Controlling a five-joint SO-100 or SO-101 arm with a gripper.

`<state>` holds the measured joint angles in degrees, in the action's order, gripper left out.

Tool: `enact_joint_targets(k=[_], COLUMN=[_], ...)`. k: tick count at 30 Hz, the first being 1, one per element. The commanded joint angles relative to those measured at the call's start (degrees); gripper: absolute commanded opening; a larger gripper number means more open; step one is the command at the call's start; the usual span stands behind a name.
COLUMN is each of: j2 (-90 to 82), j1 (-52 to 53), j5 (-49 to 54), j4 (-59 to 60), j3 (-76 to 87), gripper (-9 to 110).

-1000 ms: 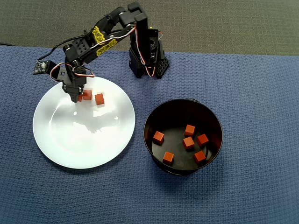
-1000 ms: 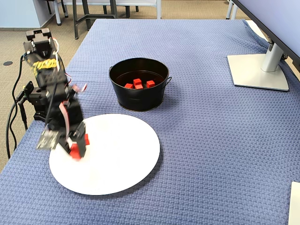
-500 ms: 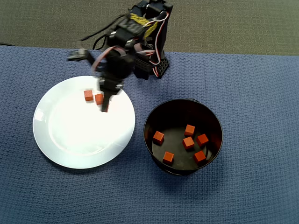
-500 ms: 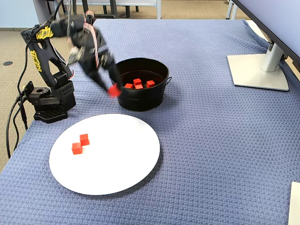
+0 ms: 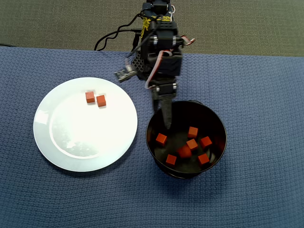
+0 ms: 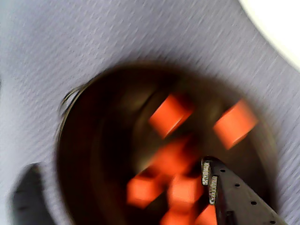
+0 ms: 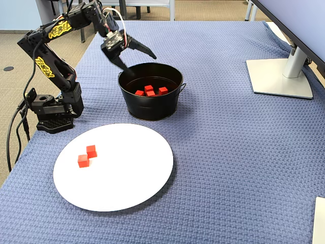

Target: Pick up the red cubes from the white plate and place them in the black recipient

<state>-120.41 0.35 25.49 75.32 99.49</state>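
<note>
Fingers (image 7: pixel 147 53) spread apart and empty, the gripper (image 7: pixel 136 62) poised over the near rim of the black recipient (image 7: pixel 151 109).
Seven red cubes (image 5: pixel 192 144) lie inside the tub in the overhead view, one blurred; two more (image 5: pixel 95 98) sit side by side on the white plate (image 5: pixel 71 152), well apart from the arm.

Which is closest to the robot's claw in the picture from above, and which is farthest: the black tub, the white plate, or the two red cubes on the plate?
Measured from the gripper:
1. black tub, right beneath it.
2. white plate, to its left.
3. two red cubes, farther left, near the plate's top edge.
</note>
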Motion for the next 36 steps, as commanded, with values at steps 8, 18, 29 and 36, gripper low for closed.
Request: enact_joint_targets(k=[8,18,29,36], j2=[-0.2,11.9,23.3,24.5], j1=[40.3,55.1,63.0,62.9], j5=[24.4,40.8,43.4,43.1], j4=[-12.7,-13.4,-16.8,-22.1], j3=[12.5,15.6,11.2,17.9], gripper=[27,28,25,22])
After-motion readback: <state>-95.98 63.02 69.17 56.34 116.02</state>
